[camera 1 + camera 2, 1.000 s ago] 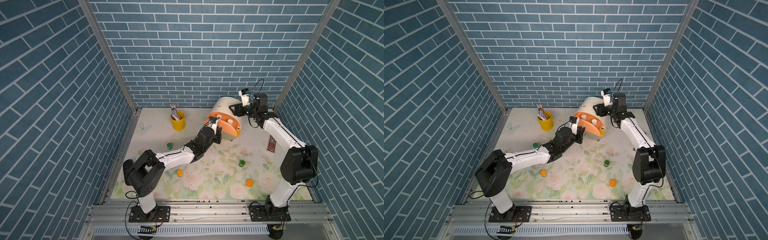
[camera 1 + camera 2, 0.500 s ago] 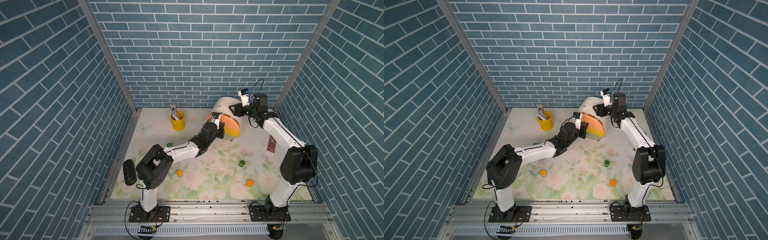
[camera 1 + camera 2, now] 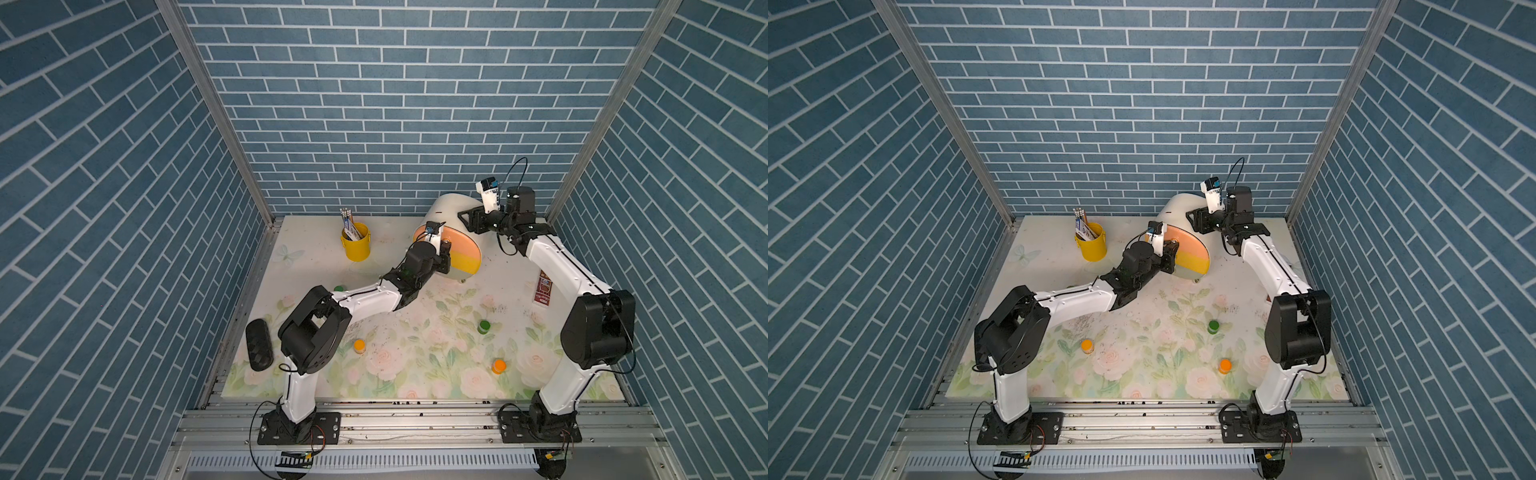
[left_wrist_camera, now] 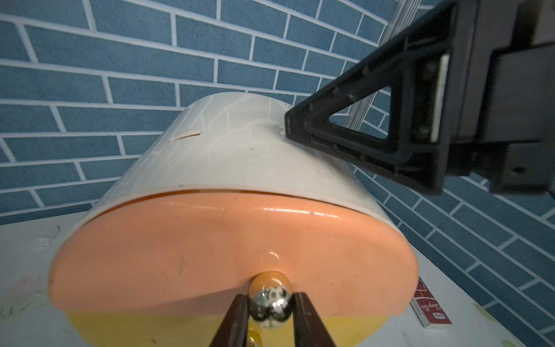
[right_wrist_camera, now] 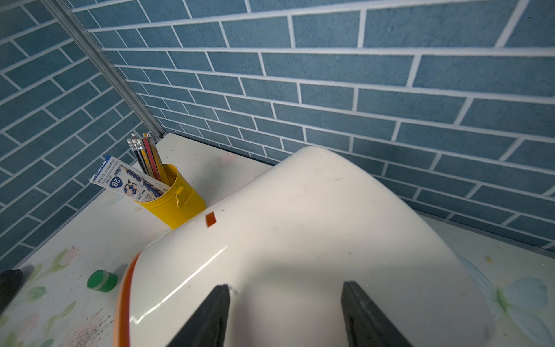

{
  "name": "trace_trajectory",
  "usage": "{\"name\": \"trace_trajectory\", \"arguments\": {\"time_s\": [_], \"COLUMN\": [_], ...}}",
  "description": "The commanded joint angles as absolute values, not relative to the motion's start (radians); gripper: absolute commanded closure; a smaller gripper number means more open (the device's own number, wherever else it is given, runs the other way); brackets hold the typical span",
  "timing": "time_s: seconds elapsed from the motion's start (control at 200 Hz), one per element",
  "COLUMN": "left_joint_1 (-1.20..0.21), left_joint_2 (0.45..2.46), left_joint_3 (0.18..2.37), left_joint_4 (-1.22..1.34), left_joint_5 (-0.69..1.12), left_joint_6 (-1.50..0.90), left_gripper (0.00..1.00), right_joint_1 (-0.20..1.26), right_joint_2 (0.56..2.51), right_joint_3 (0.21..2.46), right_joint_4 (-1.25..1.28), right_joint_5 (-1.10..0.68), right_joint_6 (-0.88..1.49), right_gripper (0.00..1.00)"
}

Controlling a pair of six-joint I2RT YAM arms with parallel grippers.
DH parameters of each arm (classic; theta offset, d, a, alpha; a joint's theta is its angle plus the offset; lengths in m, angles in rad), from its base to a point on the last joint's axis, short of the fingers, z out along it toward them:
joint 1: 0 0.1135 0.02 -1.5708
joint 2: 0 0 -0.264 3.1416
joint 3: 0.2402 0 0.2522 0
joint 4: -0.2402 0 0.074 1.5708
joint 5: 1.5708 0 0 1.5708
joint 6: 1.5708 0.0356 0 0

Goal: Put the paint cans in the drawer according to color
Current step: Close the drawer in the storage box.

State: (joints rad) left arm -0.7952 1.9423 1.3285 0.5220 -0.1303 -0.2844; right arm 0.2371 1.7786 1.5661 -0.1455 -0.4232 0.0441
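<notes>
1. Left end effector (image 4: 271, 296) is clamped tight on the peach drawer front's (image 4: 210, 246) knob (image 4: 270, 308).
2. Right end effector (image 5: 285, 285), jaws apart, rests on the chest (image 3: 451, 212) at the counter's (image 3: 316, 249) back edge.
3. Green paint can (image 3: 483, 326) and orange paint can (image 3: 498, 365) sit loose right of the counter's centre, toward the front.

The drawer (image 4: 240, 144) is showing a glossy white plastic shell. Its peach drawer front (image 4: 210, 249) is looking smooth, semi-gloss; the knob (image 4: 270, 303) is gleaming, polished metal. The yellow pencil cup (image 5: 180, 207) is looking like painted metal.
</notes>
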Motion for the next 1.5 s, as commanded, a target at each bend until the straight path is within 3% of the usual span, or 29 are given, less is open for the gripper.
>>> {"name": "trace_trajectory", "arguments": {"time_s": [0.0, 0.275, 0.44, 0.72, 1.495], "left_joint_1": [-0.792, -0.79, -0.792, -0.792, -0.766], "left_joint_2": [1.964, 1.965, 1.944, 1.916, 2.035], "left_joint_3": [1.366, 1.365, 1.329, 1.213, 1.242], "left_joint_4": [0.555, 0.559, 0.586, 0.64, 0.646], "left_joint_5": [-0.107, -0.105, -0.094, -0.102, -0.088], "left_joint_6": [-0.292, -0.294, -0.309, -0.334, -0.345], "left_gripper": [0.71, 0.7, 0.58, 0.5, 0.51], "right_joint_1": [0.236, 0.236, 0.235, 0.235, 0.233], "right_joint_2": [1.802, 1.801, 1.801, 1.802, 1.805], "right_joint_3": [1.585, 1.585, 1.583, 1.586, 1.586], "right_joint_4": [-0.195, -0.196, -0.198, -0.202, -0.209], "right_joint_5": [-0.44, -0.445, -0.439, -0.442, -0.443], "right_joint_6": [0.026, 0.025, 0.023, 0.023, 0.018], "right_gripper": [0.36, 0.36, 0.36, 0.36, 0.35]}}
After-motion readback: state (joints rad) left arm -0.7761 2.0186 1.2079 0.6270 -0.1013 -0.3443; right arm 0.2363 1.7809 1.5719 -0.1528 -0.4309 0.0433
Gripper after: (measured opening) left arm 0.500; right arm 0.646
